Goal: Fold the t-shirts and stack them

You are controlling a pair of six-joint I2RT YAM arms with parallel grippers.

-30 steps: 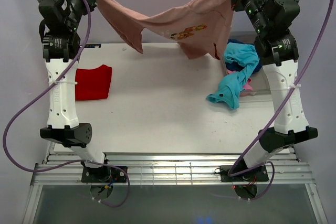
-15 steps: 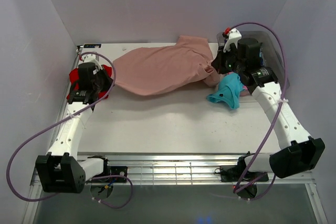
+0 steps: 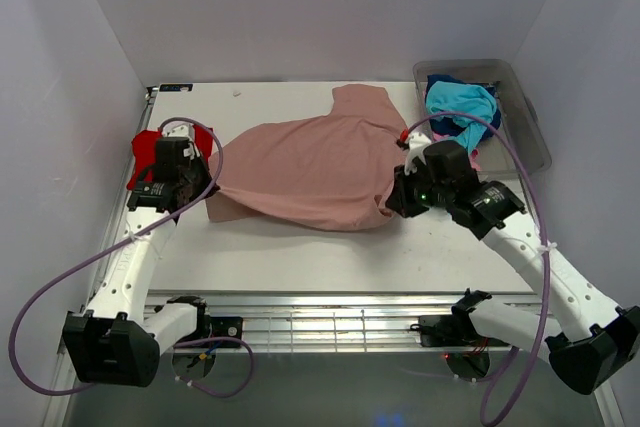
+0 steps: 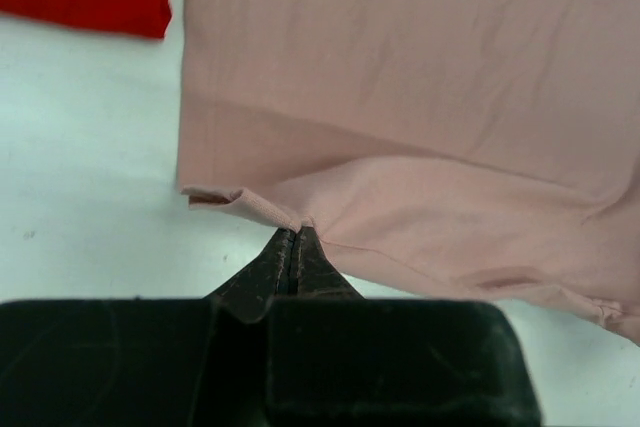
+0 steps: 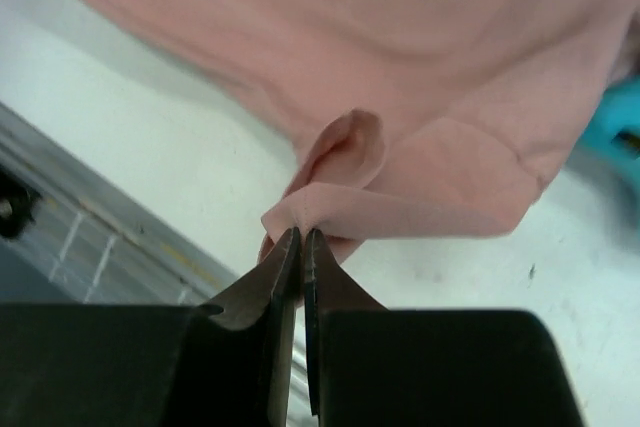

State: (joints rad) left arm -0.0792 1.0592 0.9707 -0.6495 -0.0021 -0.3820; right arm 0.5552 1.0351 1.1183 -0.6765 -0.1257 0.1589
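The dusty-pink t-shirt (image 3: pixel 310 162) lies spread across the middle of the white table (image 3: pixel 300 247), plain side up. My left gripper (image 3: pixel 205 187) is shut on its near left corner; in the left wrist view the cloth (image 4: pixel 400 117) runs out from the closed tips of that gripper (image 4: pixel 296 233). My right gripper (image 3: pixel 397 197) is shut on the near right corner, where the hem (image 5: pixel 400 207) bunches at the tips of the gripper (image 5: pixel 302 235). A folded red t-shirt (image 3: pixel 143 152) lies at the left, partly under the left arm. A turquoise t-shirt (image 3: pixel 462 105) sits in the bin over navy and pink cloth.
The clear grey plastic bin (image 3: pixel 525 112) stands at the back right corner. A metal rail (image 3: pixel 320 322) runs along the table's near edge. Purple cables loop from both arms. Walls close in on three sides.
Both arms have come down from holding the pink t-shirt in the air and drawn it toward the near edge, laying it flat. The turquoise t-shirt now lies in the bin.
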